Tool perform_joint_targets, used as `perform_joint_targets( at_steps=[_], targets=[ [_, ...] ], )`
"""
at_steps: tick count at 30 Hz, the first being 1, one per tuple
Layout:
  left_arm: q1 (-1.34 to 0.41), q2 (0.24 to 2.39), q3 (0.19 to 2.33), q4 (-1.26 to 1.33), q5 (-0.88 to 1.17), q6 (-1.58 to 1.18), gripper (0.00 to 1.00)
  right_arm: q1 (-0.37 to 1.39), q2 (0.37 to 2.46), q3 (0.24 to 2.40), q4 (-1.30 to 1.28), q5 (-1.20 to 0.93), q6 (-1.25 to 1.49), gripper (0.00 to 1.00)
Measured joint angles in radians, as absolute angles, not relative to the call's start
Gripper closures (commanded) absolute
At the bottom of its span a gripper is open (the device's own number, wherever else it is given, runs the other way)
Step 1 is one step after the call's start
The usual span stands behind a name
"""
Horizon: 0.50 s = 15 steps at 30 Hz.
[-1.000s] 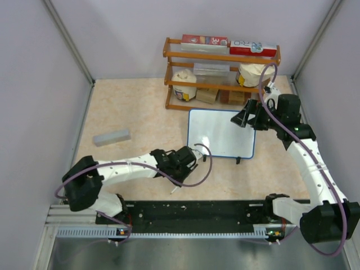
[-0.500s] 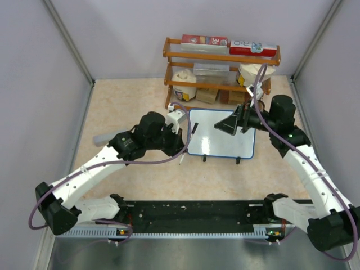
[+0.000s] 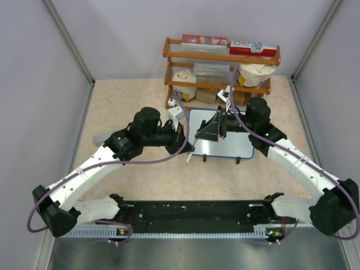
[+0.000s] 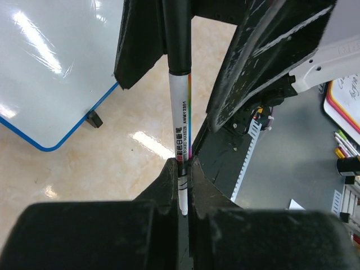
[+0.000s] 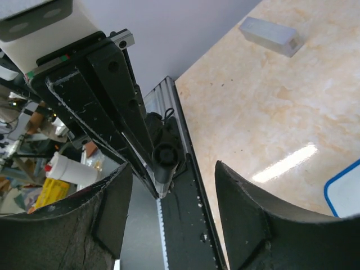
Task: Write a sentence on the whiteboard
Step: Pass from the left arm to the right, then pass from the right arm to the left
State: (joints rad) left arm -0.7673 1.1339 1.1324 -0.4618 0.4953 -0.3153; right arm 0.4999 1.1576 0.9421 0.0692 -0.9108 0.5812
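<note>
White marker (image 4: 180,112) is sitting clamped in the left gripper (image 4: 181,179); the right gripper (image 3: 201,135) is reaching left over the whiteboard (image 3: 236,144), jaws spread.

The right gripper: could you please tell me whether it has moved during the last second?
Yes. The right gripper has moved left, from the far right corner of the whiteboard to above its left half.

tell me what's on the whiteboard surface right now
No lettering shows: the bare part of the whiteboard is blank white with glare. The right gripper hangs over its left half and hides that area in the top view.
</note>
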Motion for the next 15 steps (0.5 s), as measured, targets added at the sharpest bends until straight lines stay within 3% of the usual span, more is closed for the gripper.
perform_joint_targets(
  at_steps=[1,2,5,7,10,11,15],
  targets=[
    [-0.767,1.134,1.132,-0.461,0.501,-0.316,1.0,0.506,1.169,0.942,0.086,-0.916,0.591,0.49],
    [-0.767,1.134,1.132,-0.459,0.509,-0.317,1.0,0.511,1.176,0.942,0.1,-0.921,0.599,0.66],
    [-0.767,1.134,1.132,-0.446,0.524,-0.324,1.0,0.525,1.19,0.942,0.142,-0.938,0.622,1.0],
    [-0.766,1.134,1.132,-0.443,0.53,-0.327,1.0,0.531,1.196,0.94,0.177,-0.952,0.651,1.0],
    [-0.765,1.134,1.132,-0.441,0.534,-0.33,0.68,0.533,1.192,0.927,0.203,-0.945,0.669,1.0],
    [-0.765,1.134,1.132,-0.441,0.532,-0.334,0.5,0.533,1.188,0.923,0.205,-0.939,0.67,1.0],
    [-0.764,1.132,1.131,-0.426,0.535,-0.343,0.41,0.535,1.141,0.899,0.199,-0.862,0.67,1.0]
  ],
)
